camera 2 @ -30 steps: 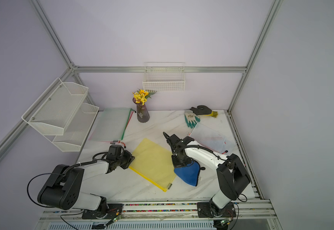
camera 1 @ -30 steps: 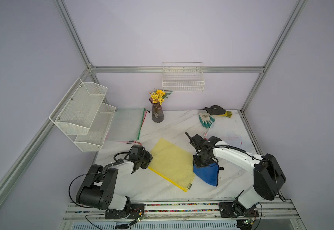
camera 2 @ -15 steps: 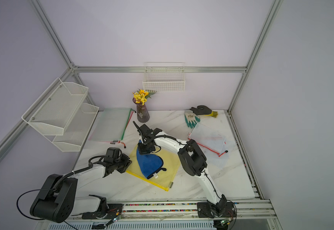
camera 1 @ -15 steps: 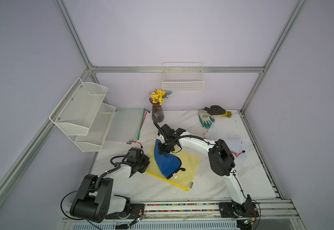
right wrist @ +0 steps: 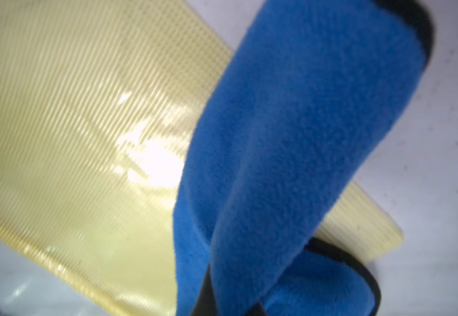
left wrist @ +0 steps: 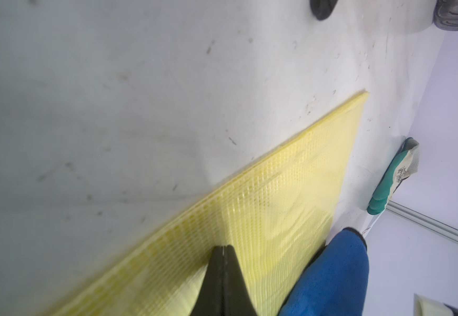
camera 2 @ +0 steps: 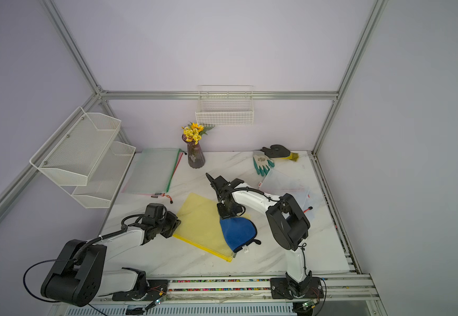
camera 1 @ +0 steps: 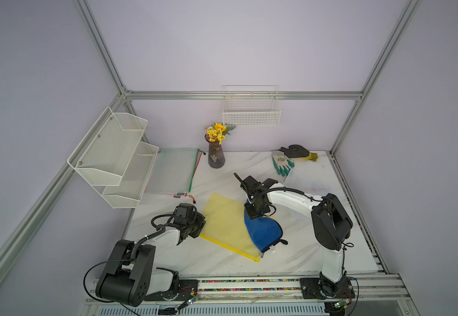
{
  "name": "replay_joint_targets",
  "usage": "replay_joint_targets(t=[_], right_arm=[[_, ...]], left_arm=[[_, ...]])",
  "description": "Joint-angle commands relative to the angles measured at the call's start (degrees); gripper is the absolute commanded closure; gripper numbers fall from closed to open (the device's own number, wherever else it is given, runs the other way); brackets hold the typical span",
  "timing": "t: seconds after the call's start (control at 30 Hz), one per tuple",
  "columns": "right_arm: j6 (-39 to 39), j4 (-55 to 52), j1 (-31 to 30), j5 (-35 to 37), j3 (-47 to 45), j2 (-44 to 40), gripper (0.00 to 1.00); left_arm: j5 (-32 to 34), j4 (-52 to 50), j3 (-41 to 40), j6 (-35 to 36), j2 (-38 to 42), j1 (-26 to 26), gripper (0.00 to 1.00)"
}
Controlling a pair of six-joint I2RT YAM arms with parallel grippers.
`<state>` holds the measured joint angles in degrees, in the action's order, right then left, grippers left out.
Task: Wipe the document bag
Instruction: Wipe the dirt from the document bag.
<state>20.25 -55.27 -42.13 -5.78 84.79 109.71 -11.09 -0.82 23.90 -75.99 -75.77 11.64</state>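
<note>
Right end effector (camera 1: 257,215) grips blue fleece cloth (camera 1: 263,232); I'd sweep flat over yellow mesh document bag (camera 1: 223,221), closed left end effector (left wrist: 223,269) pinning.

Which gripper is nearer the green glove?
Right. The right gripper, shut on the blue cloth, is on the document bag's side facing the green glove; the left gripper is at its opposite edge.

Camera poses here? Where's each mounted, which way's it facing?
Top views: stereo pair high over the bases, looking down at the table and back wall; left arm, right arm visible.
Left wrist: on the left arm, facing along the shut left end effector onto the yellow document bag.
Right wrist: on the right arm, facing the blue cloth draped over the bag; right end effector gripping it, mostly hidden.
Shared: bag and cloth in every view.
</note>
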Motion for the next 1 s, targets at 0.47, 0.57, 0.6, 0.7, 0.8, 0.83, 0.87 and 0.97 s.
replay_joint_targets(t=[0.47,0.57,0.6,0.7,0.8,0.83,0.87,0.97], right_arm=[[9.0,6.6,-1.3,-2.5,-11.2,-0.6,1.0],[8.6,5.6,-1.0,0.9,-14.6,-2.0,1.0],[7.4,4.7,-1.0,0.9,-14.9,-1.4,1.0],[5.8,5.4,-1.0,-0.2,-16.2,1.0,1.0],[4.2,5.4,-0.9,-0.2,-16.4,3.9,1.0],[3.9,5.3,-0.9,-0.1,-16.4,4.7,1.0],[3.3,5.3,-0.8,-0.2,-16.5,5.5,1.0],[2.0,5.8,0.1,-1.5,-17.2,6.4,1.0]], left_arm=[[3.9,-5.7,0.5,-0.6,0.8,-0.1,1.0],[3.7,-6.8,0.5,0.0,2.3,-0.1,1.0],[3.5,-7.2,0.7,0.4,2.8,-0.1,1.0],[2.0,-9.7,2.4,2.6,4.2,-0.1,0.91],[2.3,-13.6,3.1,3.6,8.6,-0.1,0.42],[2.6,-15.2,3.0,3.6,10.6,-0.1,0.35],[3.0,-16.9,2.9,3.6,12.7,-0.1,0.32],[3.7,-22.9,2.6,3.3,19.0,-0.2,0.29]])
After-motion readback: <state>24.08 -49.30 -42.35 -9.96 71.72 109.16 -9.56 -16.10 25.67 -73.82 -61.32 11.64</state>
